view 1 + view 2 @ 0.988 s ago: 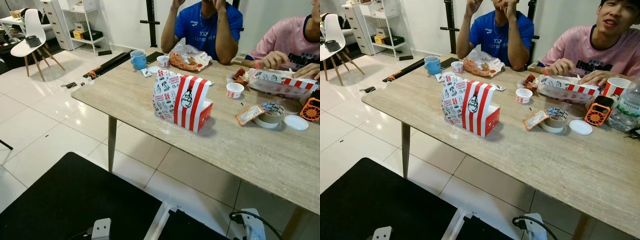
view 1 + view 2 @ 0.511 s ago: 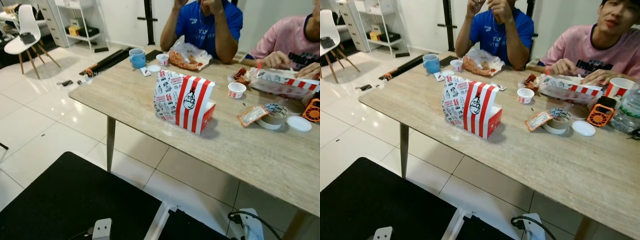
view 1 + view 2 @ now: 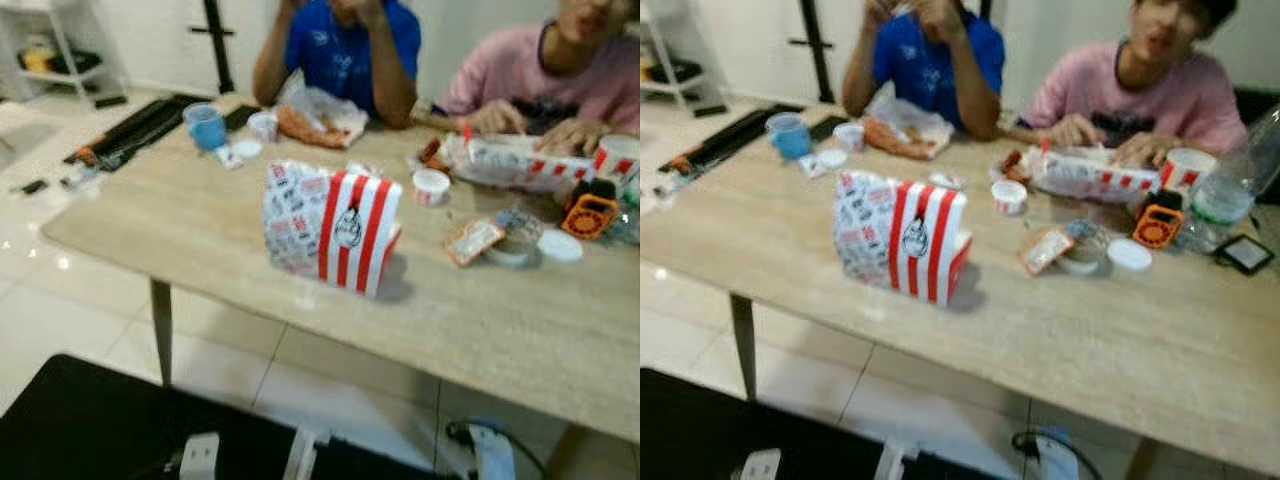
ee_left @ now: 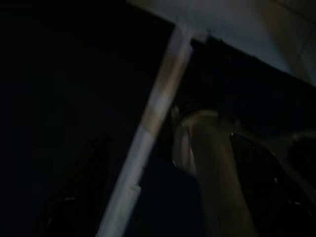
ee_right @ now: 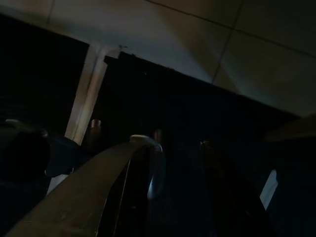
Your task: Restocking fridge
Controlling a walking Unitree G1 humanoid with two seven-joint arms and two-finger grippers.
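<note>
Dining table point(image 3: 200, 215) ahead, striped food box point(image 3: 330, 228) standing at middle, two people seated behind. Robot walking, arms idle; finger state: cannot tell. Approach step; next, reach box.

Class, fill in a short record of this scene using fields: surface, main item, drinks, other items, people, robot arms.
surface: beige wooden table over a white tiled floor
main item: red-and-white striped food box, standing near the table's front edge
drinks: blue cup at the far left end; water bottle at the right
other items: small dip tub, tape roll, white lid, orange gadget
people: two seated at the far side, one in blue, one in pink
robot arms: both hang idle in shade
</note>
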